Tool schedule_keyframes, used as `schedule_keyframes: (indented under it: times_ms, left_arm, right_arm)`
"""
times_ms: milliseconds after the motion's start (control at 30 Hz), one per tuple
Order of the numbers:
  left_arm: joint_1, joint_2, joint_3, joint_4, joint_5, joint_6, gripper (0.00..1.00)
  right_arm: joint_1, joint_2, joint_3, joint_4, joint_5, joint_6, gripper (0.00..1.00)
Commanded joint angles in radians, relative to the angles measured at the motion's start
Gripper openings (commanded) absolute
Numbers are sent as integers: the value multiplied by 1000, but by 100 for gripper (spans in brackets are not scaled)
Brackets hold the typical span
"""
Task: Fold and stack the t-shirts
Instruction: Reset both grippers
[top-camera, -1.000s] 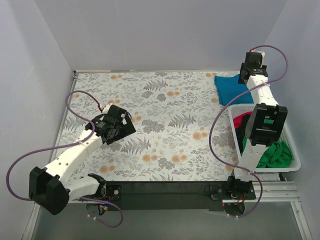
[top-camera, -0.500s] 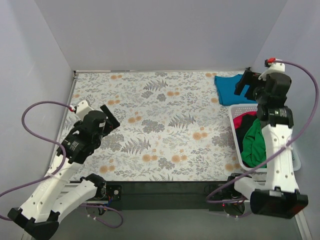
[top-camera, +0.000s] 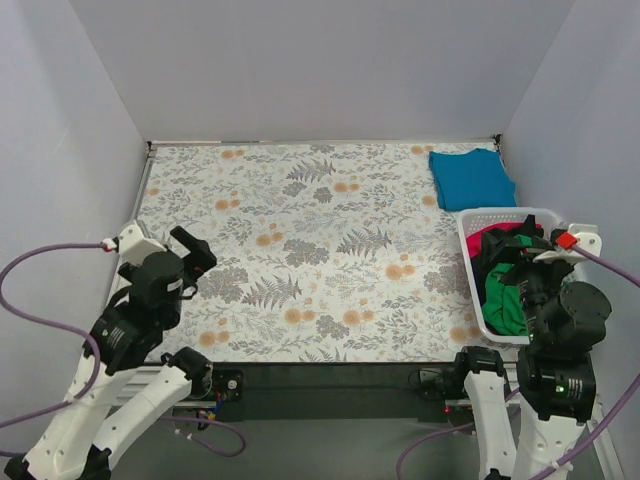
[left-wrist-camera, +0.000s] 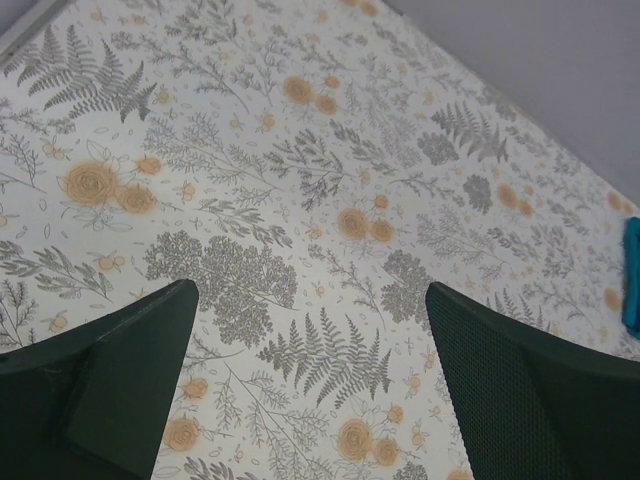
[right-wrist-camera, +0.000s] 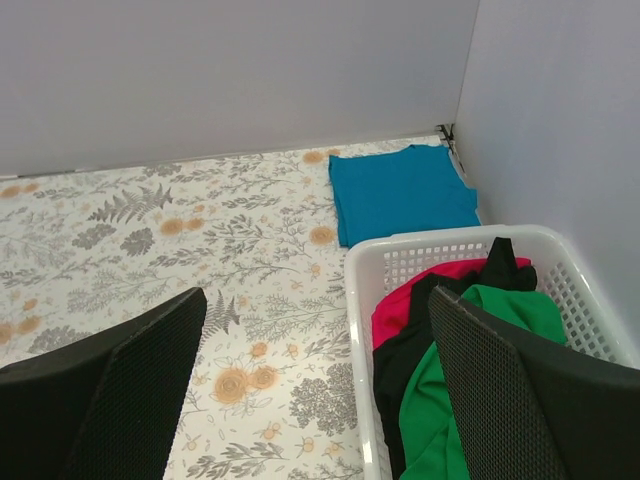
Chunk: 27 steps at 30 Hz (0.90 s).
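A folded teal-blue t-shirt (top-camera: 471, 179) lies flat at the far right corner of the table; it also shows in the right wrist view (right-wrist-camera: 402, 191). A bright green t-shirt (top-camera: 505, 292), a red-magenta one (top-camera: 497, 239) and a black one (right-wrist-camera: 410, 350) lie crumpled in the white basket (top-camera: 468, 262). My left gripper (top-camera: 193, 252) is open and empty above the near left of the table. My right gripper (right-wrist-camera: 315, 385) is open and empty, raised over the basket's near left side.
The table carries a floral patterned cloth (top-camera: 310, 240). Grey walls (top-camera: 300, 70) close the back and both sides. The white slatted basket (right-wrist-camera: 365, 330) stands at the right edge. A black rail (top-camera: 330, 378) runs along the near edge.
Both arms have drawn back toward their bases. The right gripper left the teal-blue shirt at the far corner and now hangs near the basket. The left gripper moved back and left.
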Motion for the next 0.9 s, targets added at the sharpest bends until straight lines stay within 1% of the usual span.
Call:
schedule_keyframes:
  times_ms: [0, 67, 100, 200, 333, 367, 433, 533, 600, 867]
  left_arm:
    - [-4, -133, -9, 40, -35, 99, 98]
    - [-4, -196, -37, 72, -23, 131, 98]
    - [-4, -259, -49, 98, -25, 145, 98]
    - [-4, -356, -84, 147, -5, 180, 98]
    - [-4, -411, -129, 180, 18, 203, 98]
    - [-4, -413, -132, 174, 21, 193, 98]
    - [-4, -410, -137, 146, 14, 139, 98]
    - [-4, -404, -152, 132, 9, 113, 98]
    - [-4, -397, -164, 150, 11, 124, 98]
    - [-4, -379, -167, 172, 56, 163, 98]
  right_arm:
    - [11, -72, -38, -68, 17, -7, 98]
    - [34, -101, -51, -89, 52, 22, 98]
    - [42, -112, -58, -92, 46, 20, 98]
    - [69, -147, -62, -95, 45, 12, 98]
    - [94, -183, -88, -95, 32, -5, 98]
    - [121, -187, -91, -94, 28, -4, 98]
    - [131, -189, -90, -95, 29, -2, 98]
    - [138, -189, -94, -89, 29, 10, 98]
    - [140, -192, -104, -86, 0, 15, 98]
    - [149, -230, -136, -77, -15, 50, 98]
